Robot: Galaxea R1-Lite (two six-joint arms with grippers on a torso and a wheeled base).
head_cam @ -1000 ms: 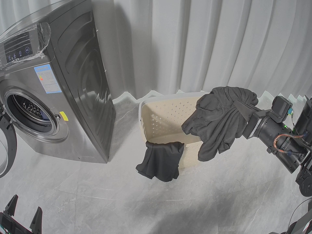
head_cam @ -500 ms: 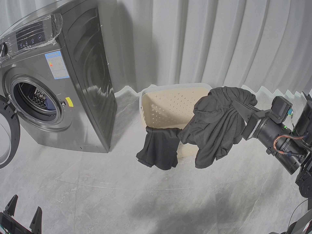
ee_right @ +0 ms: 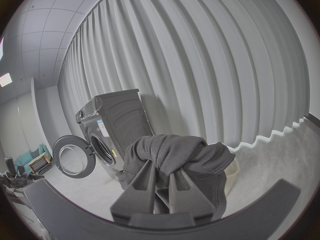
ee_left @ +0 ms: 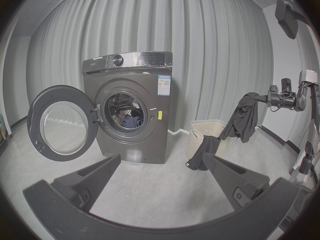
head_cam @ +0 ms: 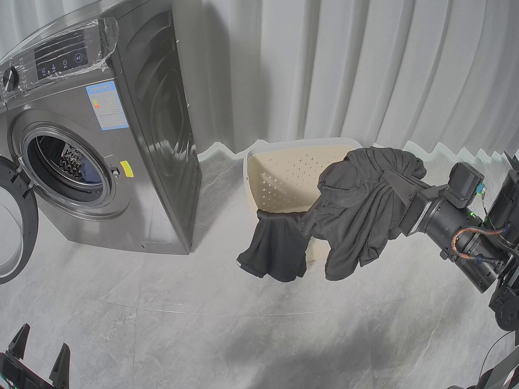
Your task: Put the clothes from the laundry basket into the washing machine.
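Observation:
My right gripper (head_cam: 397, 182) is shut on a dark grey garment (head_cam: 357, 212) that hangs bunched in the air over the right side of the cream laundry basket (head_cam: 286, 174). In the right wrist view the gripper (ee_right: 162, 170) pinches the garment (ee_right: 176, 154). A second dark garment (head_cam: 275, 244) is draped over the basket's front rim down to the floor. To the left stands the grey washing machine (head_cam: 108, 152) with its round door (head_cam: 13, 228) swung open; a blue item (ee_left: 131, 120) lies in the drum. My left gripper (head_cam: 38, 352) hangs low at the near left, open and holding nothing.
White curtains (head_cam: 351, 55) run along the back behind the machine and basket. Grey floor (head_cam: 189, 309) spreads between me, the machine and the basket. The open door (ee_left: 61, 122) juts out to the left of the drum opening.
The head view has shifted: machine and basket now sit farther right in the picture, with more of the machine's front showing. The right gripper still holds the garment; the left has moved at the same height.

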